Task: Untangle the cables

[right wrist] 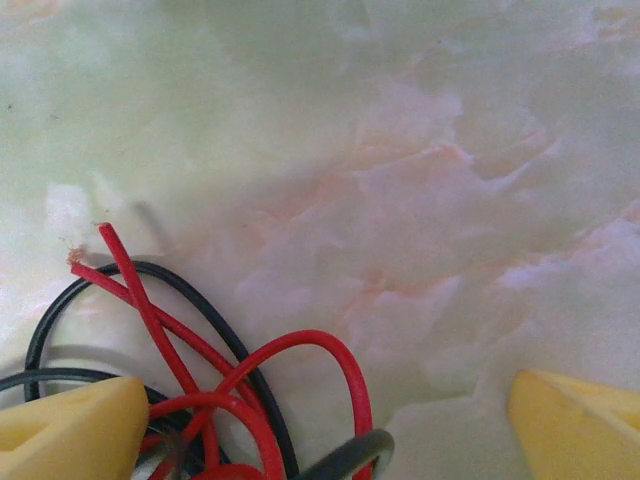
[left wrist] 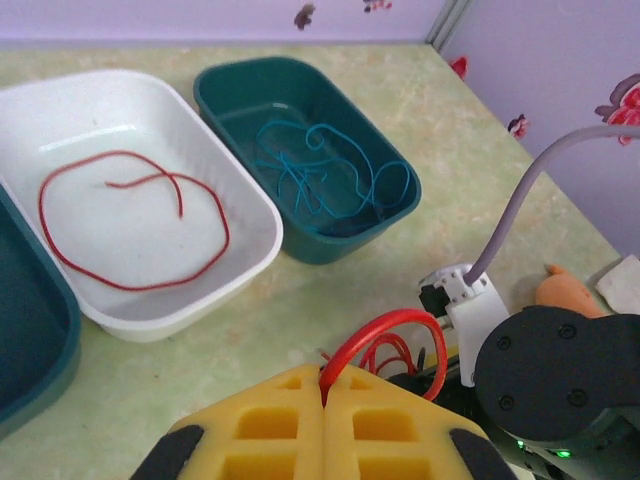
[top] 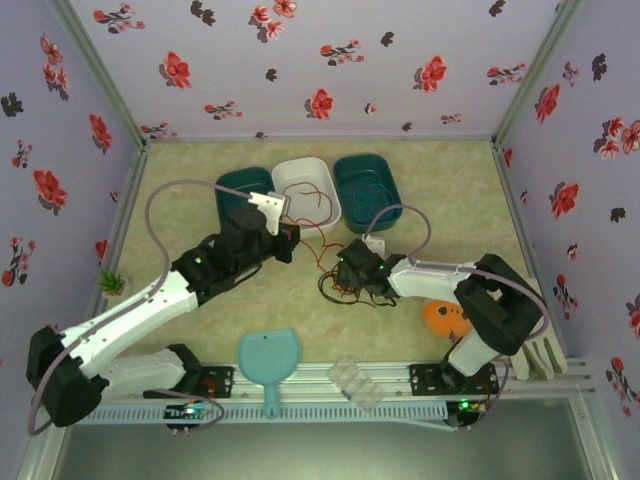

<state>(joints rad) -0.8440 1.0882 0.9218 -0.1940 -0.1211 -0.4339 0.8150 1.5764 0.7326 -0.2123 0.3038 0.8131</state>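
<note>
Near the white tray, left gripper pinching red cable, right gripper spread over tangle.

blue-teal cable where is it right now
In the left wrist view the blue-teal cable lies coiled inside the teal tub, just right of the white tub holding a red cable.

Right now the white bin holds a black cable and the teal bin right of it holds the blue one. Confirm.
Wrong colour: the left wrist view shows a red cable in the white bin, not black. The teal bin right of it does hold the blue cable.
</note>
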